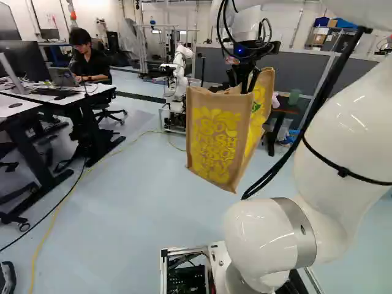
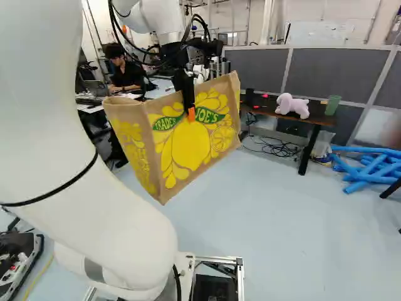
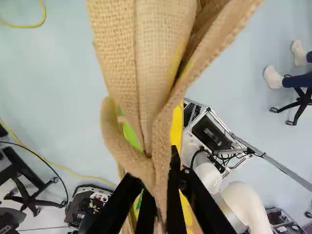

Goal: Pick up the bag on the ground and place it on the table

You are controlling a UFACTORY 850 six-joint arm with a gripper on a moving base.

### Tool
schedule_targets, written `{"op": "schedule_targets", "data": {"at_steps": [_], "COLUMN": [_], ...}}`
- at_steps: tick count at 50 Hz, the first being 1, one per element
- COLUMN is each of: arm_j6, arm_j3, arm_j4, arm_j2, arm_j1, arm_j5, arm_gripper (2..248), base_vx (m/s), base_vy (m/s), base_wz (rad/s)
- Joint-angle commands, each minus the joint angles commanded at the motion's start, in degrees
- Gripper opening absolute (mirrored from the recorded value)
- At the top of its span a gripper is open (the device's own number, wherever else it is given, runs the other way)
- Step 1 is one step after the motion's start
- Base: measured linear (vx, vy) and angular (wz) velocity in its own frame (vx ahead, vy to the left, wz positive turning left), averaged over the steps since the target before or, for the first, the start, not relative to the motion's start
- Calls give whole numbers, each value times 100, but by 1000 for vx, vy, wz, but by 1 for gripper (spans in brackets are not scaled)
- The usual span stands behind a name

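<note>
In the right base view my gripper (image 2: 190,113) points down, shut on the upper edge of the tan bag (image 2: 188,141) with yellow print. The bag hangs tilted in the air above the floor. In the left base view its printed side panel (image 1: 212,141) faces the camera. The wrist view has the gripper (image 3: 161,214) pinching folded burlap (image 3: 146,73) between its fingers, with bag cloth bulging ahead of them. A dark table (image 2: 313,118) stands beyond the bag, against grey partitions.
The dark table bears a white plush toy (image 2: 292,106) and a green cup (image 2: 333,105). Blue tubes (image 2: 369,168) lie on the floor beside it. Another robot (image 1: 179,73) stands farther back. White desks (image 1: 55,101) and chairs are at the left of the left base view.
</note>
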Motion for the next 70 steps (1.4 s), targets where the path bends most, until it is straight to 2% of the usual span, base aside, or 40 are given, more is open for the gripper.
{"op": "schedule_targets", "data": {"at_steps": [21,48,70], "arm_j6": [0,0,0], "arm_j3": [0,0,0], "arm_j4": [0,0,0], "arm_j2": [0,0,0], "arm_j1": [0,0,0], "arm_j5": [0,0,0], "arm_gripper": [22,22,22], "base_vx": [177,199,206], "base_vy": [-118,-86,-145], "base_wz": [-216,-16,-179]}}
